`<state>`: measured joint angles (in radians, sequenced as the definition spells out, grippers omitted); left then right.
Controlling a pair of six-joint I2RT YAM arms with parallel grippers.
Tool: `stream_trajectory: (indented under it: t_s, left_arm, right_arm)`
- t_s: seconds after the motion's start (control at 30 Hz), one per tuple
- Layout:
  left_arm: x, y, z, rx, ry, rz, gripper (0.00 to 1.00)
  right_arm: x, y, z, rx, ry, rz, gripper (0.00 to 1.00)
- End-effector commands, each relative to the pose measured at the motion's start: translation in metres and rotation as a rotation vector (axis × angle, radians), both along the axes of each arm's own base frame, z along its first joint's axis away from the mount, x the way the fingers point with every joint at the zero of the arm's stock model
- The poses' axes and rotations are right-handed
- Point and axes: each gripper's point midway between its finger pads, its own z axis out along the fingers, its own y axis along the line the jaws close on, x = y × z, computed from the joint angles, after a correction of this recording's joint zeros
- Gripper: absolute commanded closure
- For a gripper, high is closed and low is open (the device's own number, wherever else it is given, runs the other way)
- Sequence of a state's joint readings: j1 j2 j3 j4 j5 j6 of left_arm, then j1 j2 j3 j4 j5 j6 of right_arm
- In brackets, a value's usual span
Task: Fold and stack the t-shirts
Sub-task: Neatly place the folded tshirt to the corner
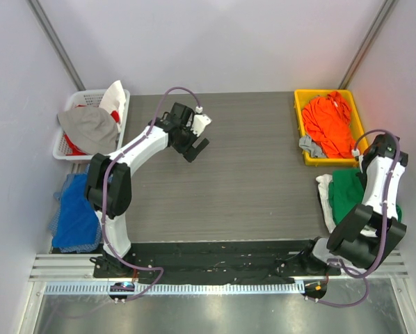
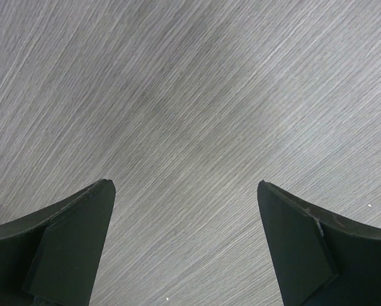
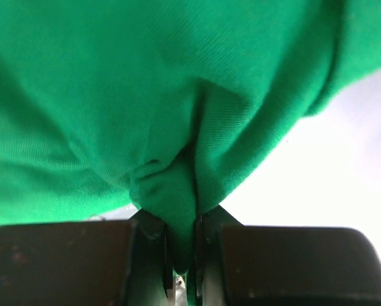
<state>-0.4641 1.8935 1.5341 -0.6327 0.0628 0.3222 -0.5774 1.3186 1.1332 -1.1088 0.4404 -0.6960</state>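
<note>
Bright green soft cotton t-shirt (image 3: 146, 95), bunched at the right edge of the grey desk (image 1: 250, 174), is pinched by the right gripper (image 3: 185, 223); probably light and floppy (it should sag), best gripped at shoulders. Left gripper (image 2: 184, 210) is spread, empty.

Likely a robot lab test cell, plain white walls (image 1: 215, 42), metal struts (image 1: 55, 38), grey table (image 1: 250, 160), left arm (image 1: 135, 149) and right arm (image 1: 378, 184) bolted to a rail (image 1: 62, 268), yellow bin (image 1: 300, 132), white basket (image 1: 63, 142) at the sides.

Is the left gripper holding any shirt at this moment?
No, the left gripper stands wide open above the grey table, with nothing between its jaws.
</note>
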Motion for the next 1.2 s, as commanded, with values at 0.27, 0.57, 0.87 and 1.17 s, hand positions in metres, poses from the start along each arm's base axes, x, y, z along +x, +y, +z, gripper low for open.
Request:
stream_trajectory:
  t_s: [0.27, 0.57, 0.87, 1.17]
  left_arm:
    - [0.008, -0.007, 0.008, -0.032, -0.025, -0.011, 0.0]
    - [0.005, -0.009, 0.004, -0.05, -0.006, -0.002, 0.0]
    - [0.004, -0.008, 0.006, -0.053, -0.011, 0.001, 0.0]
    - [-0.005, -0.003, 0.003, -0.05, 0.003, 0.012, 0.0]
  right_arm:
    - [0.043, -0.05, 0.013, -0.202, -0.115, -0.082, 0.64]
    - [0.066, -0.065, 0.054, -0.272, -0.212, -0.095, 0.45]
    - [0.065, -0.052, 0.08, -0.257, -0.299, -0.065, 0.4]
    - [0.065, -0.039, 0.019, -0.149, -0.255, -0.043, 0.4]
